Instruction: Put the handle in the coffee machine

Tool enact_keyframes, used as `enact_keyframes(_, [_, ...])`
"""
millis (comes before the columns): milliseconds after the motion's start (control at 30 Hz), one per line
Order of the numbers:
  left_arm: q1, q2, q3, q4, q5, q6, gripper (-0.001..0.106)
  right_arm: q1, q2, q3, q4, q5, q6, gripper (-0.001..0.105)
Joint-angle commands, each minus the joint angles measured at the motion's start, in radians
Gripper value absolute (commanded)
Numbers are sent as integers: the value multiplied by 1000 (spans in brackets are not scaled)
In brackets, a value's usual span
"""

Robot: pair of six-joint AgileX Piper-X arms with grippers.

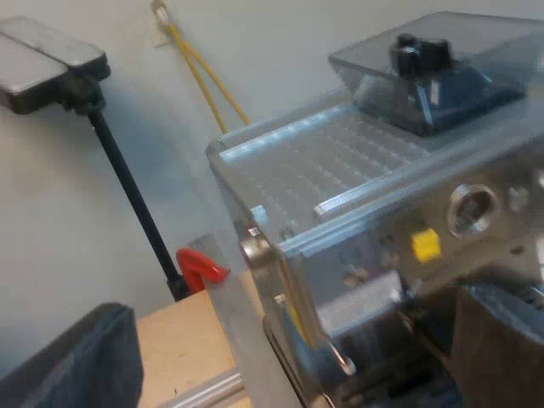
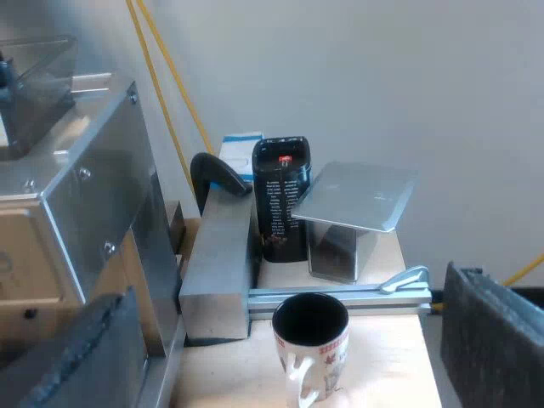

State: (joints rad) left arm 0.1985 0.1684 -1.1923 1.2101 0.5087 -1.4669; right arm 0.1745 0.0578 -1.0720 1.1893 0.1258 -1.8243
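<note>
The espresso machine [image 1: 357,170] stands close under my left gripper [image 1: 302,310], its steel top grid and front corner toward me. A smoked bean hopper [image 1: 433,76] with a black knob sits on its top. The left gripper is open, and its fingers [image 1: 81,357] straddle the machine's corner without touching it. My right gripper [image 2: 287,293] is open too and holds nothing. It hovers over a white mug [image 2: 310,348] with red print, and the machine's steel side [image 2: 93,204] is beside it.
Beyond the mug are an aluminium rail [image 2: 340,295], a steel block [image 2: 217,255], a black coffee bag [image 2: 283,200] and a small metal stand [image 2: 353,204]. A black pole [image 1: 127,187] with a red piece [image 1: 200,265] at its foot rises by the wooden table [image 1: 183,340].
</note>
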Motion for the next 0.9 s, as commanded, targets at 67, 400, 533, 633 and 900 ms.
enact_keyframes(67, [1,-136,65,101,3,-16,76,-5,-123,33,59,-2,-13,74])
enact_keyframes(400, [9,-324,137,350,-28,2,76,-3,-116,17,186,-24,-12,74])
enact_keyframes(533, [11,-324,142,308,-25,5,76,-3,-116,20,176,-31,-12,74])
enact_keyframes(633, [11,-324,207,215,-26,-114,76,0,-114,60,99,-151,-12,74])
enact_keyframes(900, [-33,-318,381,-54,-61,-228,76,0,-112,181,-71,-272,-12,74])
